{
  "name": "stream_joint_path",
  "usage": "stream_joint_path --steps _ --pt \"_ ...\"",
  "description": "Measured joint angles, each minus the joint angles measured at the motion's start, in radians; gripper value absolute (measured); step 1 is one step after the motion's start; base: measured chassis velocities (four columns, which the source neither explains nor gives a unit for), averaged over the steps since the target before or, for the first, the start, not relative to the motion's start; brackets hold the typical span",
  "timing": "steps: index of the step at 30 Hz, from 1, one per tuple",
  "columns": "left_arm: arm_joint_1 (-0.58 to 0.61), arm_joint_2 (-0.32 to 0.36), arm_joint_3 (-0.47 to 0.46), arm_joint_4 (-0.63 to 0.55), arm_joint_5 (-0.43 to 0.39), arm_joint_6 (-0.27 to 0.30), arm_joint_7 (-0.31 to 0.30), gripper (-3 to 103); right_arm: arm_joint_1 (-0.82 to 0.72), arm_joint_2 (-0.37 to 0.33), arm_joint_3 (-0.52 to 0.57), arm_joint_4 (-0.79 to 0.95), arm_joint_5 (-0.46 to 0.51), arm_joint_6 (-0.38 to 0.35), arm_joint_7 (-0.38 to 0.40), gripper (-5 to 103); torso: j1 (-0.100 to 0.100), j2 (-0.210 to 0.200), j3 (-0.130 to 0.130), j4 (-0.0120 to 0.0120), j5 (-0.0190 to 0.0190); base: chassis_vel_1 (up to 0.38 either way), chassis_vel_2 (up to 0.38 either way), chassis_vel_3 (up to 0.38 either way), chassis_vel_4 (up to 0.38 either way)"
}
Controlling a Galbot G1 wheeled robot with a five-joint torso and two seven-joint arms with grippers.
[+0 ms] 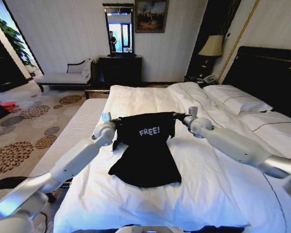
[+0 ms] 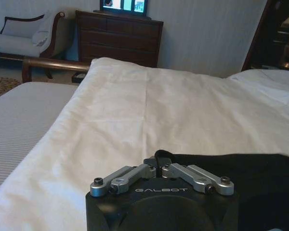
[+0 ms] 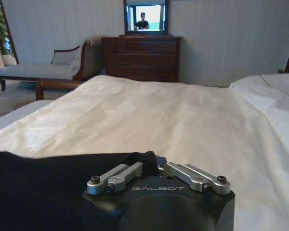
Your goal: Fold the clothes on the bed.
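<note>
Hotel-style bedroom: double bed [image 1: 223, 194], dresser [image 1: 120, 70], bedside lamp [image 1: 212, 47], patterned carpet [image 1: 24, 131].

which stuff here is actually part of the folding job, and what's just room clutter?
In the job:
- clothes, black, "FREE!" lettering, top edge lifted
- bed, white duvet under it
- left gripper, shut on one top corner
- right gripper, shut on the other corner

Just there:
- grey bench
- dark dresser with mirror
- lamp
- pillows

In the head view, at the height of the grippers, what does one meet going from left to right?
Left gripper → black soft fabric garment with white "FREE!" lettering, held up between both → right gripper → white pillow.
</note>
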Motion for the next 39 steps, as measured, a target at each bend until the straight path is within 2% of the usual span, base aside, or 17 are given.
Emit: stream_joint_path --steps 3,4,9,10,14,15,18,20,24,27,30,36,37,38,39 --pt "-0.023 -0.062 0.014 0.092 0.050 -0.010 0.039 0 -0.010 0.056 0.007 -0.101 -0.013 0.016 -0.017 1 0.000 0.000 0.000 -0.0002 0.0001 0.000 0.000 0.000 0.000" --pt "-0.023 -0.062 0.014 0.092 0.050 -0.010 0.039 0 -0.010 0.056 0.007 -0.101 -0.013 0.016 -0.017 1 0.000 0.000 0.000 -0.0002 0.0001 0.000 0.000 0.000 0.000" --pt "-0.102 -0.207 0.036 0.345 0.141 -0.026 0.129 0 0.000 0.133 0.005 -0.273 -0.019 0.037 -0.045 1 0.000 0.000 0.000 -0.0002 0.0000 0.000 0.000 0.000 0.000" --pt "-0.102 -0.207 0.036 0.345 0.141 -0.026 0.129 0 0.000 0.133 0.005 -0.273 -0.019 0.037 -0.045 1 0.000 0.000 0.000 -0.0002 0.0000 0.000 0.000 0.000 0.000" --pt "-0.178 -0.346 0.048 0.545 0.214 -0.046 0.210 0 0.004 0.191 0.004 -0.404 -0.025 0.051 -0.061 1 0.000 0.000 0.000 -0.0002 0.0004 0.000 0.000 0.000 0.000" --pt "-0.178 -0.346 0.048 0.545 0.214 -0.046 0.210 0 0.004 0.191 0.004 -0.404 -0.025 0.051 -0.061 1 0.000 0.000 0.000 -0.0002 0.0004 0.000 0.000 0.000 0.000" --pt "-0.246 -0.449 0.048 0.724 0.273 -0.071 0.273 0 0.010 0.225 0.003 -0.493 -0.028 0.061 -0.076 1 0.000 0.000 0.000 -0.0011 0.0003 0.000 0.000 0.000 0.000" --pt "-0.266 -0.472 0.048 0.771 0.285 -0.076 0.287 0 0.012 0.236 0.002 -0.518 -0.031 0.064 -0.080 1 0.000 0.000 0.000 -0.0009 0.0003 0.000 0.000 0.000 0.000" --pt "-0.323 -0.557 0.015 0.960 0.352 -0.098 0.329 0 0.018 0.296 -0.001 -0.627 -0.046 0.082 -0.097 1 0.000 0.000 0.000 0.0001 0.0003 0.000 0.000 0.000 0.000" --pt "-0.336 -0.583 -0.009 1.028 0.381 -0.107 0.346 0 0.022 0.321 -0.001 -0.662 -0.052 0.091 -0.104 1 0.000 0.000 0.000 0.0000 0.0000 0.000 0.000 0.000 0.000" --pt "-0.347 -0.590 -0.067 1.112 0.456 -0.127 0.365 0 0.031 0.360 -0.005 -0.708 -0.054 0.099 -0.110 1 0.000 0.000 0.000 -0.0003 0.0000 0.000 0.000 0.000 0.000" --pt "-0.344 -0.588 -0.119 1.144 0.501 -0.129 0.369 0 0.044 0.414 -0.016 -0.762 -0.055 0.109 -0.116 1 0.000 0.000 0.000 0.0003 -0.0002 0.000 0.000 0.000 0.000" --pt "-0.338 -0.587 -0.131 1.144 0.510 -0.130 0.369 -2 0.045 0.424 -0.019 -0.769 -0.055 0.110 -0.117 1 0.000 0.000 0.000 0.0003 -0.0002 0.000 0.000 0.000 0.000" --pt "-0.330 -0.587 -0.139 1.144 0.515 -0.130 0.368 2 0.045 0.434 -0.022 -0.775 -0.058 0.111 -0.117 1 0.000 0.000 0.000 0.0003 -0.0002 0.000 0.000 0.000 0.000" --pt "-0.330 -0.587 -0.139 1.144 0.515 -0.130 0.368 2 0.045 0.434 -0.022 -0.775 -0.058 0.111 -0.117 1 0.000 0.000 0.000 0.0003 -0.0002 0.000 0.000 0.000 0.000"
